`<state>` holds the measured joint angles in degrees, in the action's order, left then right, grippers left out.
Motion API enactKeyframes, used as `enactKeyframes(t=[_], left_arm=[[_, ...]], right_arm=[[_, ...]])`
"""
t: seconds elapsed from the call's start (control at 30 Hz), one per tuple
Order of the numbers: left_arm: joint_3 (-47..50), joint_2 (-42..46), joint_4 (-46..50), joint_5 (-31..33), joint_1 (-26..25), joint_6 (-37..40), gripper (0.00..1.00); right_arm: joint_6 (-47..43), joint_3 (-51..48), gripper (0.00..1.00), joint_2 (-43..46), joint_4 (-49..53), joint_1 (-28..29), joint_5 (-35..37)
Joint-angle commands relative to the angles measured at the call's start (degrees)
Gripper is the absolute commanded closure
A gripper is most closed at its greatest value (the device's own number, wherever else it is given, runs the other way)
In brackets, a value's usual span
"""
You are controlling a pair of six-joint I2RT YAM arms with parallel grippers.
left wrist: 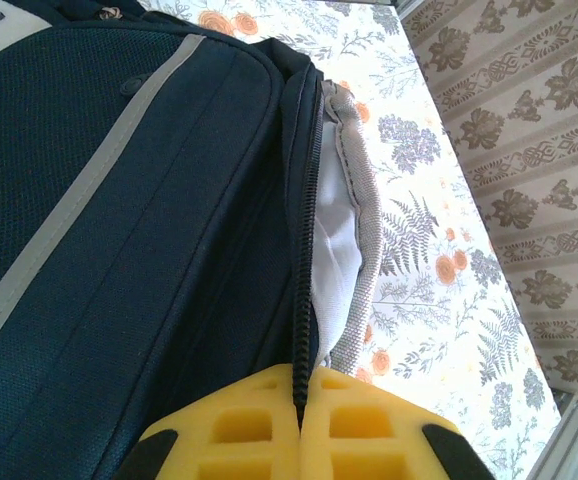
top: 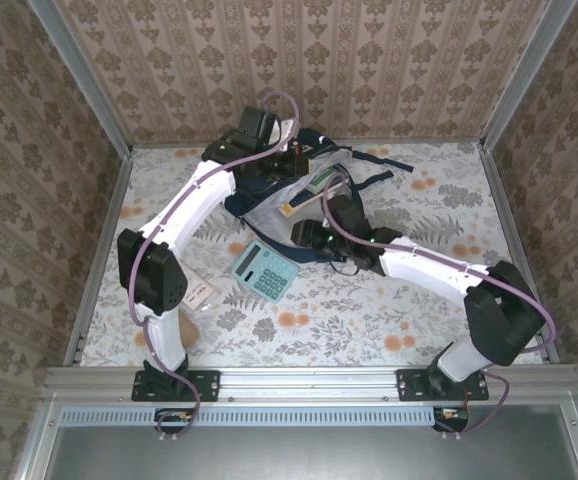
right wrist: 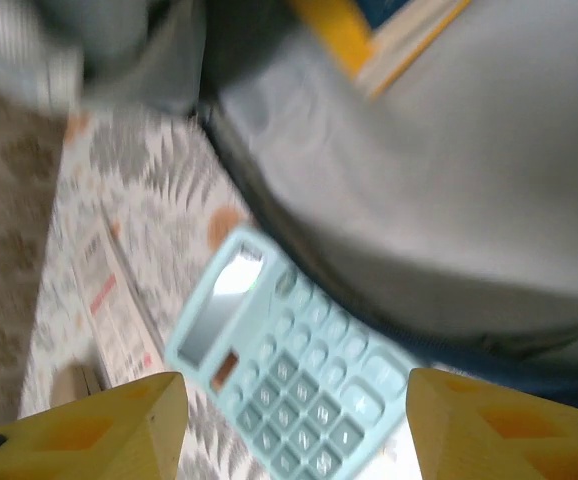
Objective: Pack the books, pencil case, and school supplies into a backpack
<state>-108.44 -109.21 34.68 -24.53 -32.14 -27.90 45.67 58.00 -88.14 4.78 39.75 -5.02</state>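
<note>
Beside the blurred backpack (right wrist: 449, 180), the calculator (right wrist: 289, 390) runs off-frame.

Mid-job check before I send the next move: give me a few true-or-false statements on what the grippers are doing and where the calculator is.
1. The left gripper is shut on the zipper edge of the backpack. True.
2. The calculator is already inside the backpack. False: it lies on the table, just outside the backpack.
3. The right gripper has its jaws open, with the calculator below them. True.
4. The right gripper is holding a book. False: it holds nothing; a yellow-edged book sits in the backpack's opening.
</note>
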Motion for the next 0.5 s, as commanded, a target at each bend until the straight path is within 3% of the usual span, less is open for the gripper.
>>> enactKeyframes(t=[0.0, 0.47], left_arm=[[-0.75, 3.12, -3.56, -1.57, 0.59, -0.58, 1.0], [-0.65, 3.65, -2.6, -0.95, 0.68, -0.18, 1.0]], right_arm=[[-5.56, -0.36, 0.4, -3.37, 3.72, 3.03, -1.45], [-13.38, 10.95, 0.32, -18.62, 9.17, 4.68, 0.89]])
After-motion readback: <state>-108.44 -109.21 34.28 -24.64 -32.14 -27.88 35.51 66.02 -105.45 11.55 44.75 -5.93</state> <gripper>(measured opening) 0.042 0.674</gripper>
